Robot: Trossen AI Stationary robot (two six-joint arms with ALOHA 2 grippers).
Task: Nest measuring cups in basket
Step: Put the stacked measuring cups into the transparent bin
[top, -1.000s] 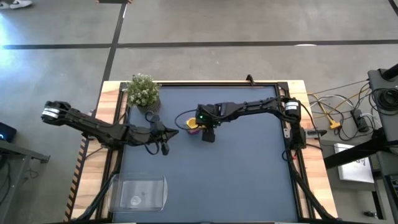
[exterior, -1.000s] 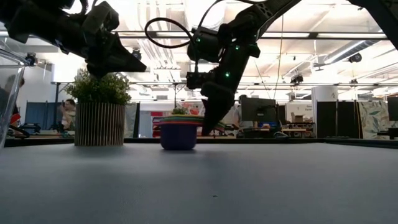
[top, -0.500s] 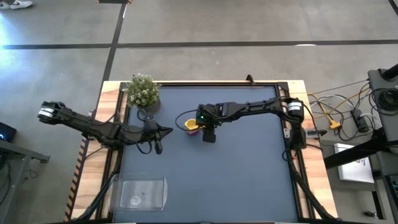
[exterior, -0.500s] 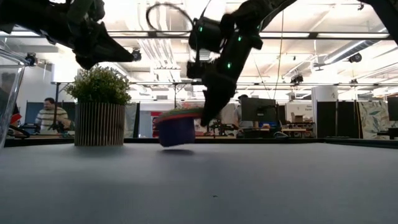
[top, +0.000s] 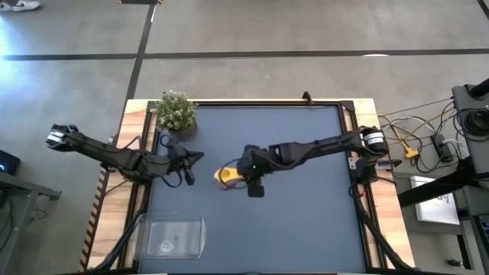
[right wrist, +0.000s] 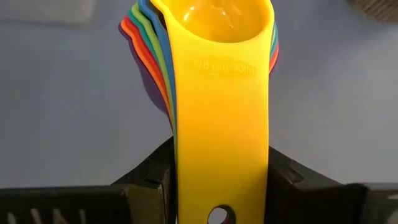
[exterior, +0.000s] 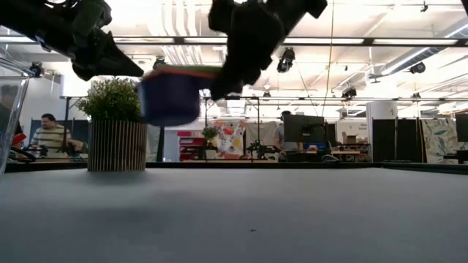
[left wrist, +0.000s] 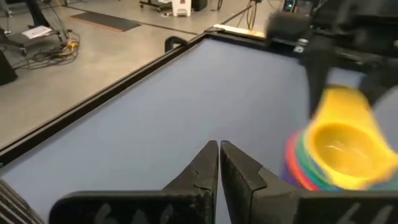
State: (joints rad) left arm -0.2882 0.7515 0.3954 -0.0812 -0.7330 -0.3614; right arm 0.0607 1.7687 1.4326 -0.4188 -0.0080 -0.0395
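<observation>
The measuring cups are nested in one stack with the yellow cup [right wrist: 214,18] on top and purple at the bottom [exterior: 170,96]; the stack shows in the high view [top: 226,176] near the table's middle and in the left wrist view [left wrist: 339,149]. My right gripper [top: 243,179] is shut on the stack's handles. My left gripper [left wrist: 219,163] is shut and empty, left of the stack [top: 192,159]. The clear basket [top: 174,236] sits by the table's near left corner. My right gripper pinches the stacked handles [right wrist: 221,168] between its two fingers [right wrist: 155,180], near their free ends, coming along the handles from the table's right. The stack is lifted clear of the table, its bowls pointing away from the gripper toward the left.
A small potted plant [top: 176,113] stands at the far left corner, also in the low view [exterior: 117,131]. People sit in the room behind the table [exterior: 51,135]. The dark table top [top: 306,221] spreads on the near and right side.
My right gripper has lifted the stack of cups off the table and carried it toward the near left. My left gripper has drawn back toward the table's left edge.
</observation>
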